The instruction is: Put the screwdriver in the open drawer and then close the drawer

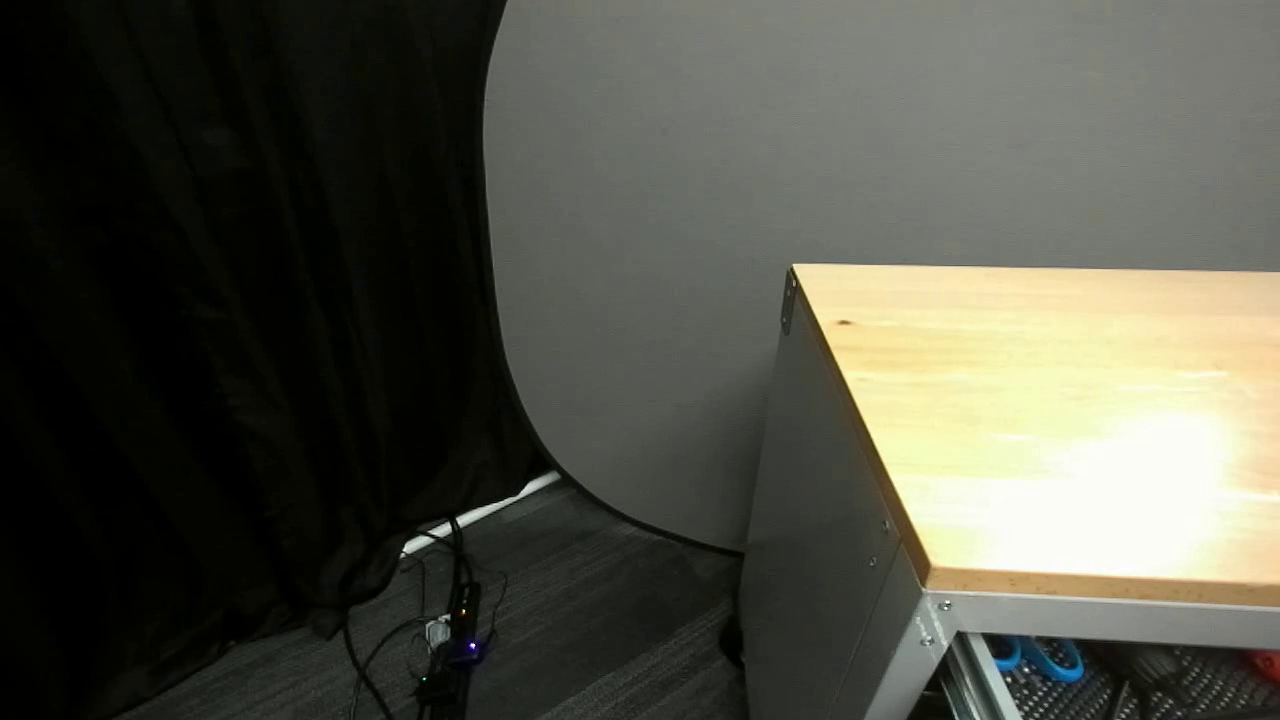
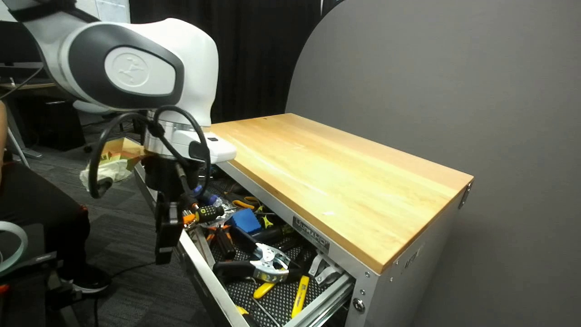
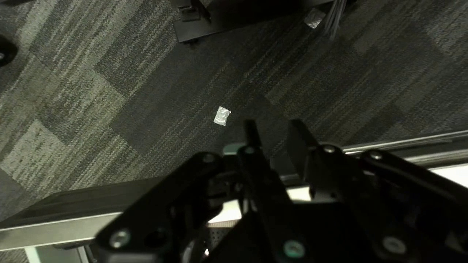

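Note:
The drawer stands open. Its pale metal rim runs across the front in an exterior view; its side rail shows in an exterior view, and its rim crosses the lower part of the wrist view. My gripper points down just outside the drawer's front rim, over the floor. In the wrist view the gripper has its two fingers apart, with floor visible between them and nothing held. I cannot make out the screwdriver for certain among the tools in the drawer or anywhere else.
The drawer holds a black spring clamp, a blue block, a yellow-black handle, yellow tools and blue scissors handles. The wooden top overhangs behind. A person's leg is beside the arm. A power strip lies on the floor.

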`<action>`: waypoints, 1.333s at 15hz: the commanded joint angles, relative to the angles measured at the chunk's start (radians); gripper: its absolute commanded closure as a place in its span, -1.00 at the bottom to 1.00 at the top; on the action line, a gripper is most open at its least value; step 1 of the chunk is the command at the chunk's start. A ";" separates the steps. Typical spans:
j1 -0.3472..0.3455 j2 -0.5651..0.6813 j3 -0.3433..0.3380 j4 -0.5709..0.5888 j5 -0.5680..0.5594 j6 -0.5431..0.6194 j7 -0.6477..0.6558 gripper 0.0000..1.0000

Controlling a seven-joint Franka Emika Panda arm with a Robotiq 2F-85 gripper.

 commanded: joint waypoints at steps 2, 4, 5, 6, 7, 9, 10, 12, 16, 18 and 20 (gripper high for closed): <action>-0.015 0.066 -0.007 0.049 0.066 0.079 -0.086 0.91; -0.019 0.091 -0.005 0.069 0.099 0.118 -0.110 0.81; -0.022 0.100 -0.004 0.075 0.117 0.122 -0.125 0.84; -0.025 0.109 -0.005 0.082 0.132 0.131 -0.138 0.80; -0.029 0.115 -0.005 0.089 0.146 0.139 -0.151 0.80; -0.039 0.128 -0.007 0.107 0.175 0.154 -0.177 0.80; -0.042 0.136 -0.006 0.119 0.188 0.161 -0.190 0.78; -0.044 0.155 -0.002 0.148 0.211 0.175 -0.213 0.82; -0.040 0.218 0.013 0.216 0.234 0.199 -0.261 0.80; -0.047 0.246 0.027 0.248 0.261 0.212 -0.296 0.79; -0.059 0.273 0.049 0.281 0.309 0.223 -0.349 0.80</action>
